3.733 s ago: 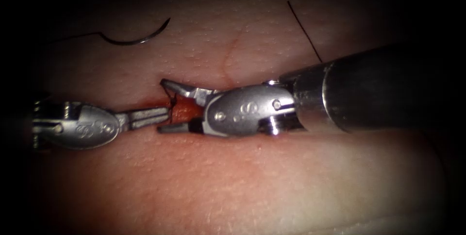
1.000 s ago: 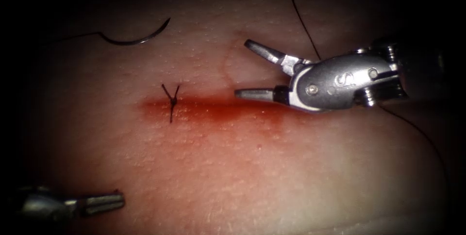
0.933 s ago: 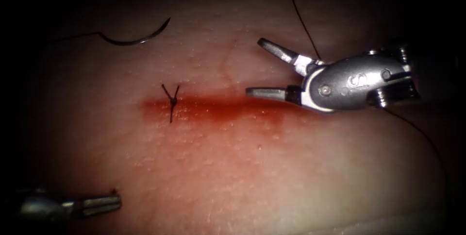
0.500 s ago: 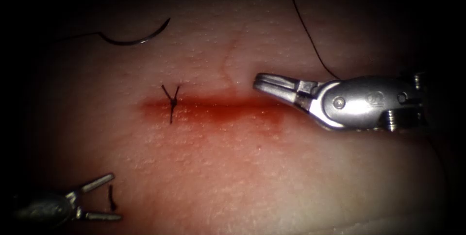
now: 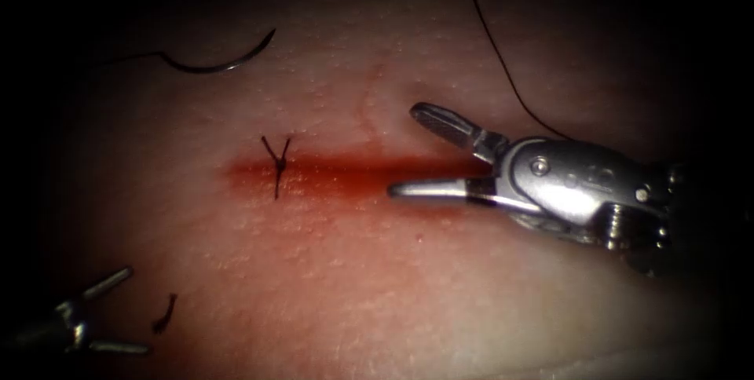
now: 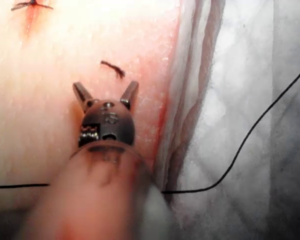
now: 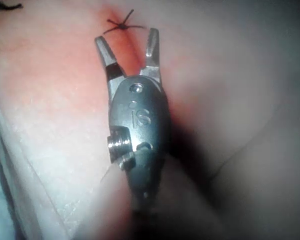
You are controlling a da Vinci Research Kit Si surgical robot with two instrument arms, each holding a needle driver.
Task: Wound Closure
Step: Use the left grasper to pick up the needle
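Note:
A tied stitch (image 5: 276, 164) with two short ends crosses the left end of the cut (image 5: 345, 174), which is stained with red fluid. My right tool (image 5: 402, 150) is open and holds nothing, its jaws astride the cut's right end; the right wrist view has these jaws (image 7: 126, 37) just short of the stitch (image 7: 121, 23). At the lower left my left tool (image 5: 135, 309) is open and holds nothing. A short cut end of thread (image 5: 165, 315) lies loose on the tissue just past its jaws. The curved needle (image 5: 220, 62) lies free on the tissue at the upper left.
A long thread (image 5: 503, 58) runs over the tissue behind the right tool. In the left wrist view the loose cut end (image 6: 113, 69) lies just past the left jaws (image 6: 106, 87), white gauze (image 6: 230, 100) borders the tissue, and a black thread (image 6: 240, 145) crosses it.
The left tool opened and dropped the short cut end of thread, then backed away to the lower left. The right tool's jaws narrowed, then opened again as it came down onto the cut's right end.

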